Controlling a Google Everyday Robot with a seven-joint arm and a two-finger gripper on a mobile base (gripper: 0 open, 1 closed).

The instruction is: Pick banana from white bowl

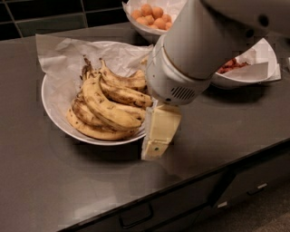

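The wide white bowl [50, 106], lined with crinkled white paper, sits on the dark counter at the left. It holds a bunch of several bananas. A plump, curved yellow banana [108, 107] with brown freckles lies on top of the bunch, over flatter, brown-streaked ones. My gripper [157, 138] hangs from the thick white arm and points down at the bowl's right rim, just right of the bananas. Its cream tip is well above the counter and touches no banana. The arm hides the bowl's far right edge.
A smaller white bowl of orange round fruit [152, 11] stands at the back. Another white bowl with red fruit [244, 68] stands at the right, partly behind the arm. The counter's front edge [190, 181] runs diagonally, with drawers below.
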